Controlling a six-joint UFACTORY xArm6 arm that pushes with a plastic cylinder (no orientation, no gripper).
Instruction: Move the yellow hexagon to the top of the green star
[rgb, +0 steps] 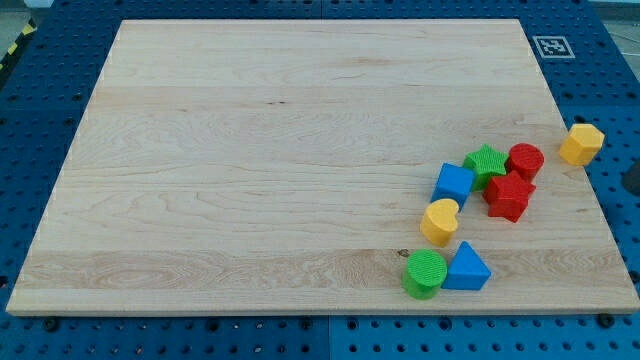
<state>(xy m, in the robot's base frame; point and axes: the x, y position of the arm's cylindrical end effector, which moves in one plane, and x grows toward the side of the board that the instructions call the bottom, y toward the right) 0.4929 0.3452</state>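
The yellow hexagon (581, 144) sits at the right edge of the wooden board (280, 150), partly over the rim. The green star (486, 160) lies to its left and a little lower, inside a cluster of blocks, touching the blue cube (454, 184) and close to the red round block (525, 160). A dark shape (632, 180) at the view's right edge, just right of and below the yellow hexagon, looks like my rod. Its tip end cannot be made out.
A red star (509, 195) lies below the green star. A yellow heart (439, 221) is below the blue cube. A green cylinder (425, 273) and a blue triangle (467, 268) sit near the board's bottom edge. A blue pegboard (40, 120) surrounds the board.
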